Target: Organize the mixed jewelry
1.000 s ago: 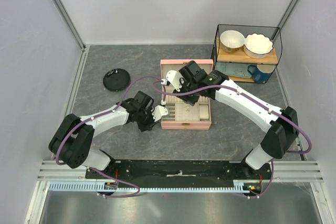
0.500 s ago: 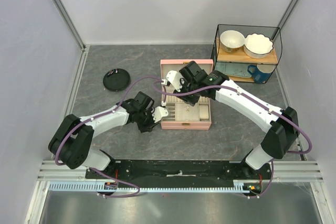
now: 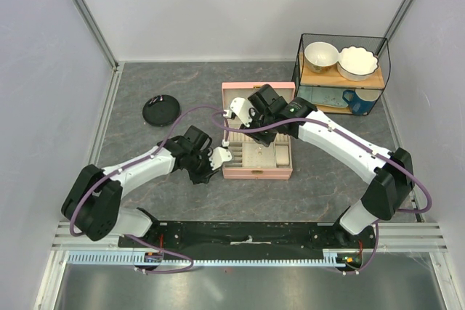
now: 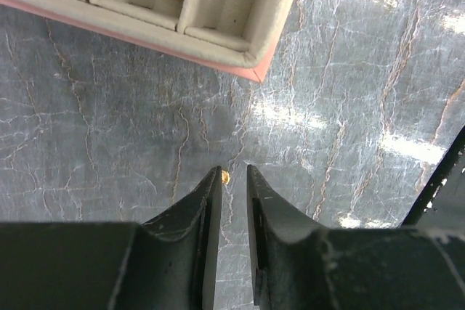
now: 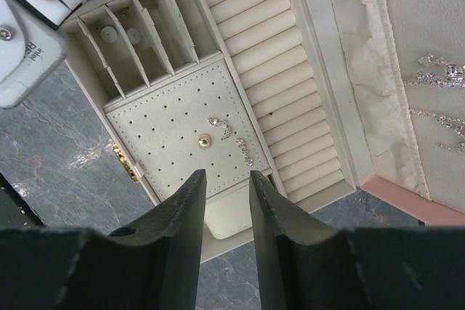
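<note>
1. Overhead view: bright, even, diffuse light; faint, soft shadows; sharp throughout.
2. Left wrist view: white glare patches on the surface (image 4: 109,143) toward 2 o'clock; jaws dark.
3. Right wrist view: evenly lit, crisp; jaws dim, slightly soft.

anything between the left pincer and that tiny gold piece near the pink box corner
Nothing visible does. The tiny gold metal piece sits right at the left pincer's slightly parted tips, with only bare grey marbled tabletop around it. The pink rectangular jewelry box sits apart, farther ahead.
</note>
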